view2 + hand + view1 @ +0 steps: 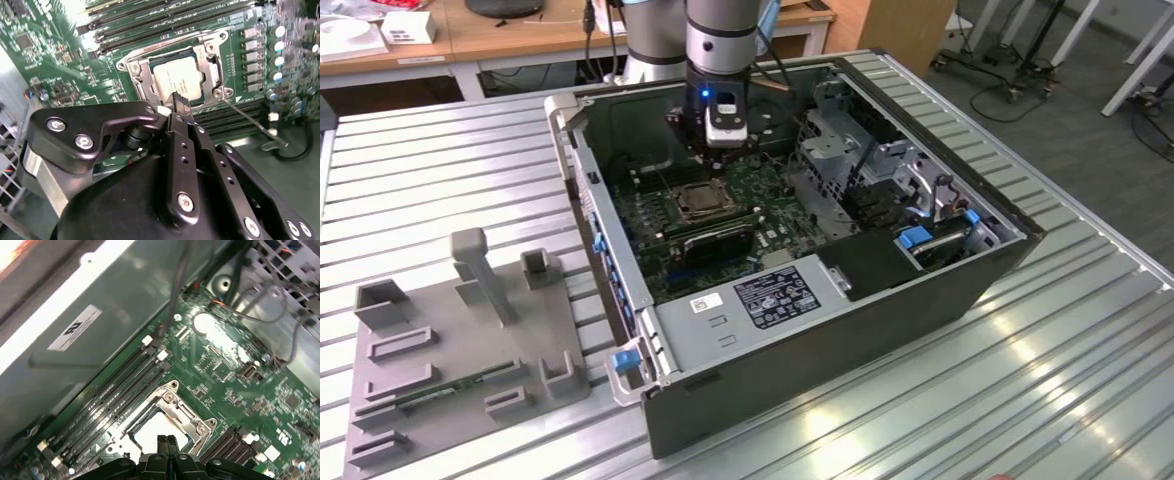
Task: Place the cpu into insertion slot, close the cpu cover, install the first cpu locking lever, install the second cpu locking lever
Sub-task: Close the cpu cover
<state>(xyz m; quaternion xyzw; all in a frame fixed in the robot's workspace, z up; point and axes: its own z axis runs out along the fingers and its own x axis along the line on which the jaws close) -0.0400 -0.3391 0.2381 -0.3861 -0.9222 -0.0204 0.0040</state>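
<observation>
The gripper (181,104), fingers pressed together on nothing, hovers just over the cpu (176,75), which lies flat and face up in the slot (700,203), edges parallel to the memory slots (165,20), cover (207,52) down around it.

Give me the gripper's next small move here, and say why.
Probably shift the gripper sideways toward the locking lever that juts out at an angle from the cover's corner. The cpu already lies seated with the cpu cover down around it. The gripper, shut and empty, sits right by the cover's edge, so that loose lever looks like what is left.
</observation>
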